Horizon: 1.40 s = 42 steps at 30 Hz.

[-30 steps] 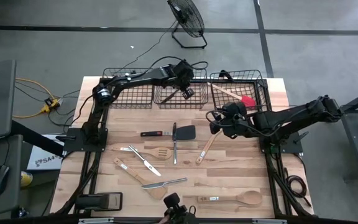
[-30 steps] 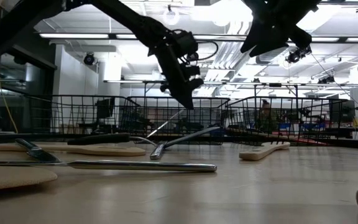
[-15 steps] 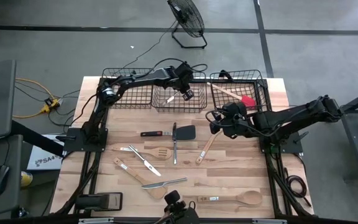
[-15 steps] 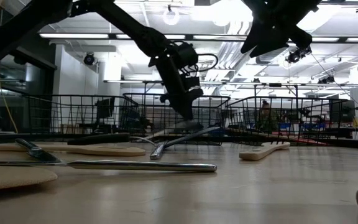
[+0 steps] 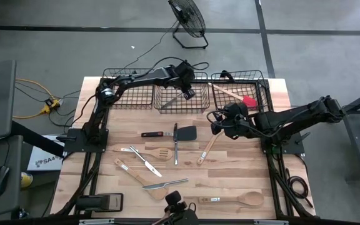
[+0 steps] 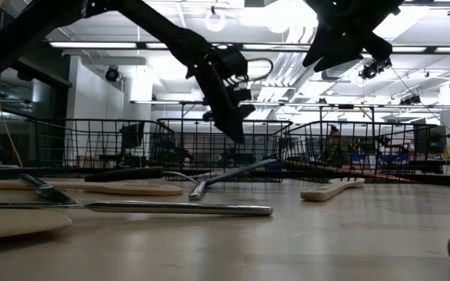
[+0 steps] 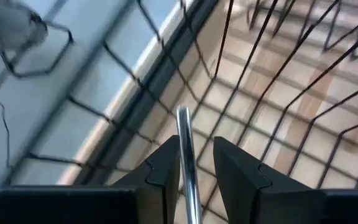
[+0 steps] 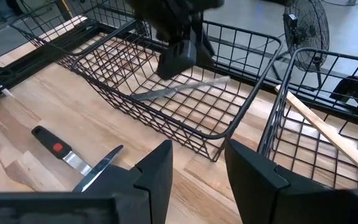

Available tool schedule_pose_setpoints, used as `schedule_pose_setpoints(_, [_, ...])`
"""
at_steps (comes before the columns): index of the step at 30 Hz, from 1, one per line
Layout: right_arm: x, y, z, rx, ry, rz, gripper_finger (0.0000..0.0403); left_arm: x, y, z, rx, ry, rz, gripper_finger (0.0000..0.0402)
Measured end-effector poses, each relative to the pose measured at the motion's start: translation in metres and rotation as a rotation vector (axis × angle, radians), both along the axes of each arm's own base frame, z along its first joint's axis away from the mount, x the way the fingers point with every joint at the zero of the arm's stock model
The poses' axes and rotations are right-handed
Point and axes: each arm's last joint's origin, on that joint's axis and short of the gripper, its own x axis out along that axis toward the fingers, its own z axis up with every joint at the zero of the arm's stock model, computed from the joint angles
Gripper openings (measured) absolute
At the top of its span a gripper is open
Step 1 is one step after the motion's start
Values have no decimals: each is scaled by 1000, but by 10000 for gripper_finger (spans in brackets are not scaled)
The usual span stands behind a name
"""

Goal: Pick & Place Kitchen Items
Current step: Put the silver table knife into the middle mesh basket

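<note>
A silver metal knife (image 8: 179,88) lies slanted in the middle wire basket (image 5: 181,107), with the left gripper (image 5: 185,87) directly over one end of it. In the left wrist view, the knife's thin metal shaft (image 7: 186,158) runs between the two dark fingers (image 7: 160,171), which sit close on either side; whether they clamp it or have just let go cannot be told. The right gripper (image 5: 220,123) hovers with fingers spread over the bare table (image 5: 255,169), off to the side of the middle basket, well above the handle end of a wooden spatula (image 5: 207,150).

One more item is already stowed: a red-headed spatula (image 5: 239,96) rests in the basket beyond the right gripper.

Most of the sorting remains, by the look of it. Out on the table are a black turner (image 5: 181,134), a slotted wooden spatula (image 5: 147,152), two table knives (image 5: 144,161), a wooden spreader (image 5: 133,172), another knife (image 5: 166,184) and a large wooden spoon (image 5: 233,199).
</note>
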Motion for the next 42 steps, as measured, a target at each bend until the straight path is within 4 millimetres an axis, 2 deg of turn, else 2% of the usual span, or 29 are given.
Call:
schedule_pose_setpoints(4, [0,0,-1,5,0,-4,138,-6,-4,18,30,-4,-47,97])
schedule_pose_setpoints(10, [-1,0,-1,7,7,-3,138,-22,-17,48,-31,-22,-177,97])
schedule_pose_setpoints(26, [-2,0,-2,22,27,12,138,-74,-53,105,-168,24,-343,97])
schedule_pose_setpoints(31, [-2,0,-2,24,29,15,138,-93,-65,115,-221,85,-377,97])
schedule_pose_setpoints(35, [-2,0,-3,28,38,19,138,-104,-75,116,-275,166,-402,97])
schedule_pose_setpoints(42, [-2,1,-4,45,49,35,138,-107,-96,113,-329,275,-463,93])
